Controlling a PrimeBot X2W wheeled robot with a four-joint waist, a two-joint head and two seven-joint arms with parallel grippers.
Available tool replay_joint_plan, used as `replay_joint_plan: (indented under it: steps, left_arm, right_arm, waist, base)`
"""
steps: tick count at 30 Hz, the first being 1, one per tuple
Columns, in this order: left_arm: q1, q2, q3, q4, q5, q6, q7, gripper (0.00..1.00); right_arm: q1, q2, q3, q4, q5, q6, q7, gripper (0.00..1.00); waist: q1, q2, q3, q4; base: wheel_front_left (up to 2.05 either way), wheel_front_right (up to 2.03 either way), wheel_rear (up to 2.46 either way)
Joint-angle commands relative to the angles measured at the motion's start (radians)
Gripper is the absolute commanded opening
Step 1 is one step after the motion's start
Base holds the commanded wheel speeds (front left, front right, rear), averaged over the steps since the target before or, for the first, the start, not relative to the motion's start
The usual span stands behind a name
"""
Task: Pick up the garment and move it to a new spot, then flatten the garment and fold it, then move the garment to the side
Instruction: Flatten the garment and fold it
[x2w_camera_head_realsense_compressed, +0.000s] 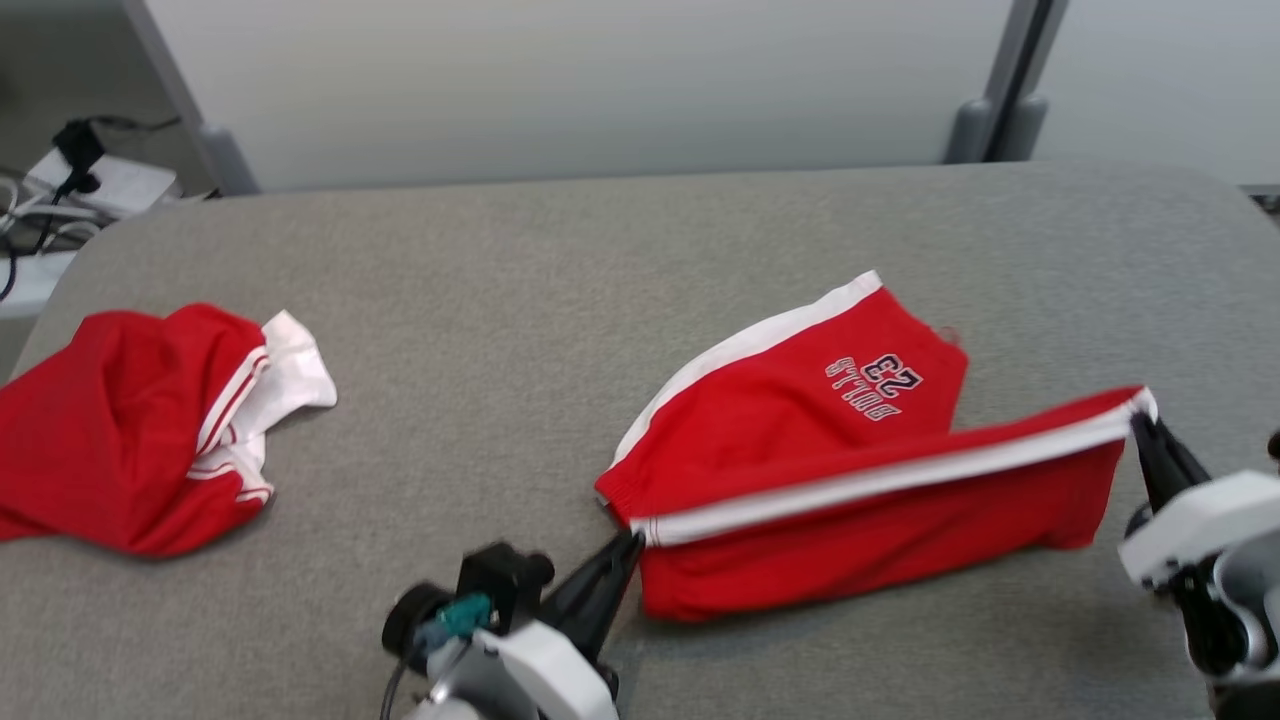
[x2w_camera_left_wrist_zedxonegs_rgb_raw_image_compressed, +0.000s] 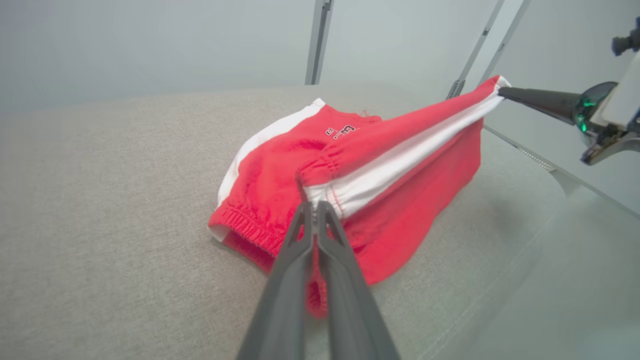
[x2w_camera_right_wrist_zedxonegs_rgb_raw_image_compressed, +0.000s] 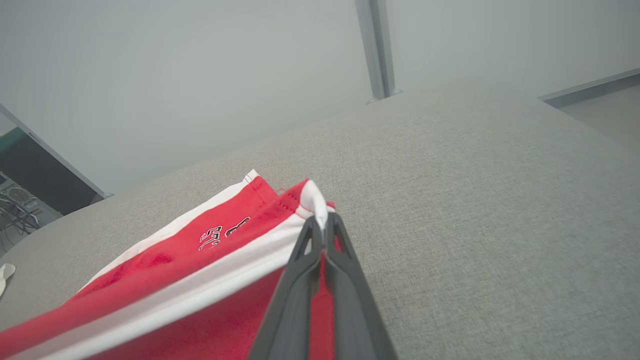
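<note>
1. Tabletop (x2w_camera_head_realsense_compressed: 480, 330) of grey cloth lies bare along the near edge between the two arms. It is bare again from the middle back to the far edge, where both corners are rounded (the right one curves away just behind the right arm).
2. The red shorts (x2w_camera_head_realsense_compressed: 850, 470), with white side stripes, lie right of centre. Their back part rests flat on the cloth with a printed "23" facing up, and their near edge is lifted off it and drawn into a straight line.
3. A second garment (x2w_camera_head_realsense_compressed: 140, 430), also red and white, sits crumpled at the left edge, well apart from the shorts.
4. Past the far edge are a pale wall and a grey post (x2w_camera_head_realsense_compressed: 1005, 100). At the far left is a white box (x2w_camera_head_realsense_compressed: 110, 180) with dark cables.
5. The left gripper (x2w_camera_head_realsense_compressed: 634, 540) has its fingers pressed together. It pinches the elastic waistband end of the lifted white stripe, at the shorts' near left corner.
6. The right gripper (x2w_camera_head_realsense_compressed: 1140, 420) is clamped the same way on the hem corner at the stripe's other end. The stripe is stretched taut between the two.
</note>
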Motion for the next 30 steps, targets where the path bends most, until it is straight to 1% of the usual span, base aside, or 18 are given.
replay_joint_plan:
  steps: [1, 5, 10, 13, 16, 18, 19, 20, 23, 30]
  left_arm:
    - [-0.09, -0.001, 0.043, 0.002, -0.02, -0.006, -0.017, 0.0]
    - [-0.198, -0.013, 0.021, 0.088, -0.026, -0.023, -0.039, 0.0]
    - [-0.306, -0.02, 0.003, 0.187, -0.027, -0.034, -0.077, 0.0]
    - [-0.358, -0.025, 0.003, 0.24, -0.041, -0.034, -0.097, 0.0]
    - [-0.404, -0.029, -0.003, 0.295, -0.054, -0.021, -0.104, 0.0]
    - [-0.418, -0.03, -0.007, 0.311, -0.06, -0.018, -0.106, 0.0]
    - [-0.445, -0.031, -0.022, 0.34, -0.071, -0.016, -0.111, 0.0]
    - [-0.445, -0.031, -0.022, 0.34, -0.071, -0.016, -0.111, 0.0]
    - [-0.477, -0.032, -0.063, 0.367, -0.111, -0.019, -0.119, 0.0]
    - [-0.551, -0.032, -0.176, 0.42, -0.198, 0.003, -0.144, 0.0]
  right_arm:
    - [-0.073, -0.008, 0.008, 0.008, -0.013, 0.0, -0.009, 0.0]
    - [-0.2, -0.003, 0.011, 0.099, -0.051, 0.0, -0.023, 0.0]
    - [-0.339, -0.01, 0.046, 0.218, -0.088, 0.0, -0.035, 0.0]
    - [-0.41, -0.013, 0.069, 0.283, -0.096, 0.0, -0.045, 0.0]
    - [-0.471, -0.012, 0.097, 0.348, -0.096, 0.0, -0.047, 0.0]
    - [-0.489, -0.011, 0.106, 0.368, -0.095, 0.0, -0.05, 0.0]
    - [-0.521, -0.014, 0.124, 0.411, -0.098, 0.0, -0.053, 0.0]
    - [-0.521, -0.014, 0.124, 0.411, -0.098, 0.0, -0.053, 0.0]
    - [-0.568, -0.016, 0.143, 0.475, -0.102, 0.0, -0.059, 0.0]
    - [-0.661, -0.015, 0.161, 0.61, -0.122, 0.0, -0.086, 0.0]
  waist:
    - [0.0, -0.0001, 0.055, 0.052]
    - [0.0, -0.0001, 0.116, 0.1]
    - [0.0, -0.0001, 0.173, 0.143]
    - [0.0, -0.0001, 0.197, 0.164]
    - [0.0, -0.0001, 0.217, 0.18]
    - [0.0, -0.0001, 0.223, 0.184]
    - [0.0, -0.0001, 0.233, 0.193]
    - [0.0, -0.0001, 0.233, 0.193]
    - [0.0, -0.0001, 0.249, 0.203]
    - [0.0, -0.0001, 0.272, 0.21]
  base:
    - [0.0, 0.0, 0.0]
    - [0.0, 0.0, 0.0]
    - [0.0, 0.0, 0.0]
    - [0.0, 0.0, 0.0]
    - [0.0, 0.0, 0.0]
    - [0.0, 0.0, 0.0]
    - [0.0, 0.0, 0.0]
    - [0.0, 0.0, 0.0]
    - [0.0, 0.0, 0.0]
    - [0.0, 0.0, 0.0]
